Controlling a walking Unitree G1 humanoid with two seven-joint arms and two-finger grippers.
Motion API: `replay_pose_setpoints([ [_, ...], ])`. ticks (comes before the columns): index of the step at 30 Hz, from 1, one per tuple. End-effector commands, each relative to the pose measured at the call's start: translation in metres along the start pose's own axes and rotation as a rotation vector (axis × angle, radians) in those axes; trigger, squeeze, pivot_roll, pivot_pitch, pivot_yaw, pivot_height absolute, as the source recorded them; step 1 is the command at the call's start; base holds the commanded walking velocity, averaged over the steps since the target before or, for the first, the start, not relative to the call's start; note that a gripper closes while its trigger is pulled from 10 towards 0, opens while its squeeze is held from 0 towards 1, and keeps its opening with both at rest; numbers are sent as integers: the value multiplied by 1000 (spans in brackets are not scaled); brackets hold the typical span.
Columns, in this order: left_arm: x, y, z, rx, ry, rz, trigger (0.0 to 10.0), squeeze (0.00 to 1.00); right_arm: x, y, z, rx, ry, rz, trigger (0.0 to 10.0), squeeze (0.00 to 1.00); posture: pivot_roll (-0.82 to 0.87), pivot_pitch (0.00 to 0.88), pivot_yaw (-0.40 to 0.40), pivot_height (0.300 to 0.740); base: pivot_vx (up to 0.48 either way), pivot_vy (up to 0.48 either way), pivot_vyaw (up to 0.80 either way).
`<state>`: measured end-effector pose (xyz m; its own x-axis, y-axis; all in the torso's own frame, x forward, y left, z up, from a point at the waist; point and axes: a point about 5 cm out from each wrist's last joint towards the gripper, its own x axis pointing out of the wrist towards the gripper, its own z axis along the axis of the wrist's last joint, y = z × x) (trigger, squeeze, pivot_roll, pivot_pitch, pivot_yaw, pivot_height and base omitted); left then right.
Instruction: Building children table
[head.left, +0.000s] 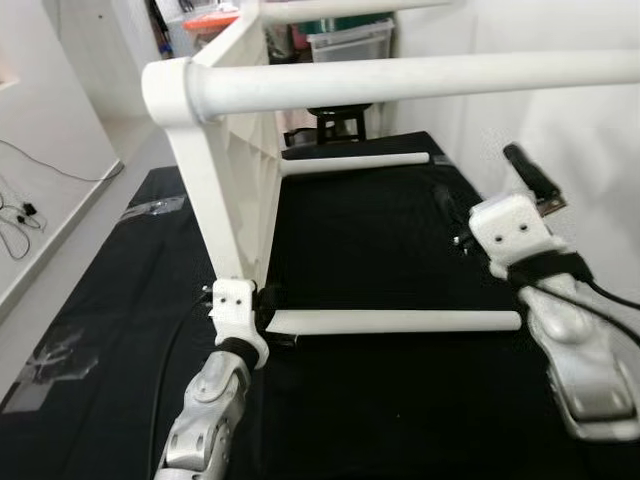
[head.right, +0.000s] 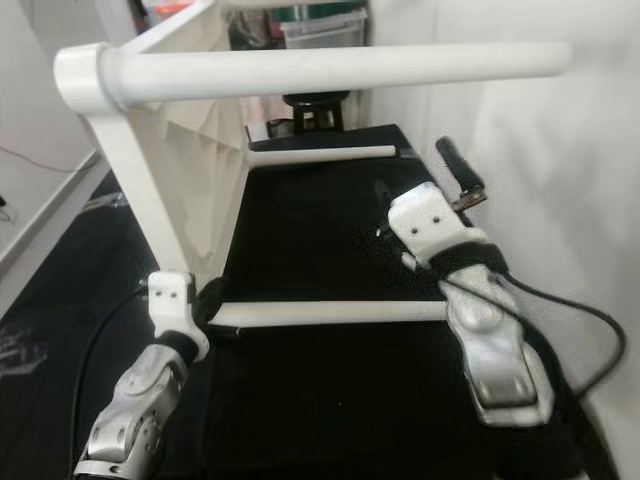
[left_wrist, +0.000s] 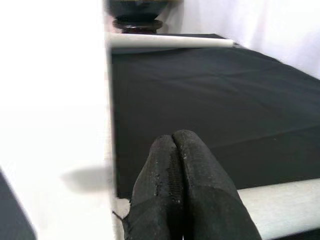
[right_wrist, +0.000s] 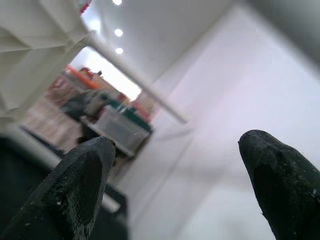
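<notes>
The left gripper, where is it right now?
In the left eye view the left gripper sits low on the robot's left, shut, at the foot of the tipped white table top, beside the near leg.

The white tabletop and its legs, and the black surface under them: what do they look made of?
Tabletop: likely moulded plastic, matte white; ribbing shows on its underside. Legs: smooth matte white tubes, probably plastic too, though painted wood or metal can't be excluded. Black surface: looks like cloth, dull, with soft creases in the left wrist view.
</notes>
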<state>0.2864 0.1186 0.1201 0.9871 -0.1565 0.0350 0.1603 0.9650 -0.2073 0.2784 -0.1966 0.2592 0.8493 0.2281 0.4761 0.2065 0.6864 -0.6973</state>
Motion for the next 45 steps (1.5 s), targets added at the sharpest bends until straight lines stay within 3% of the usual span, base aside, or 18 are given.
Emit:
replay_pose_setpoints([
  [1,0,-1,-2,-46,10,12,0,0,-2,-5,13,-87,-70,-18,10000,0,-152,0,106,740,0,0,0],
  [2,1,0,-2,-47,11,11,0,0,-2,-15,25,-162,-121,-43,10000,0,-161,0,114,740,0,0,0],
  [10,3,1,-2,-60,16,18,0,0,23,-52,58,-326,-258,-142,10000,0,-161,0,108,740,0,0,0],
  [14,4,1,-3,-73,19,28,0,0,34,-51,64,-331,-292,-88,10000,0,-161,0,99,740,0,0,0],
  [15,6,0,-4,-83,30,29,0,0,43,-42,65,-308,-301,-10,10000,0,-166,0,95,740,0,0,0],
  [19,8,-2,-6,-91,48,28,549,0,53,-29,63,-254,-297,79,10000,0,-162,0,88,740,0,0,0],
  [20,8,-3,-6,-90,48,29,10000,0,55,-27,62,-252,-299,96,10000,0,-159,0,86,740,0,0,0],
  [26,10,-3,-8,-123,55,46,10000,0,75,-39,62,-312,-313,120,10000,0,-156,0,65,740,0,0,0],
  [38,12,-6,-9,-129,61,45,10000,0,89,-47,65,-351,-332,162,10000,0,-164,0,59,740,0,0,0],
  [39,12,-6,-9,-130,61,45,10000,0,91,-48,64,-355,-322,175,7922,0,-167,0,55,740,0,0,0],
  [41,12,-6,-9,-133,63,45,10000,0,94,-50,62,-364,-306,194,0,0,-167,0,55,740,0,0,0],
  [45,13,-5,-10,-137,64,47,10000,0,96,-54,60,-373,-298,198,0,0,-168,0,53,740,0,0,0],
])
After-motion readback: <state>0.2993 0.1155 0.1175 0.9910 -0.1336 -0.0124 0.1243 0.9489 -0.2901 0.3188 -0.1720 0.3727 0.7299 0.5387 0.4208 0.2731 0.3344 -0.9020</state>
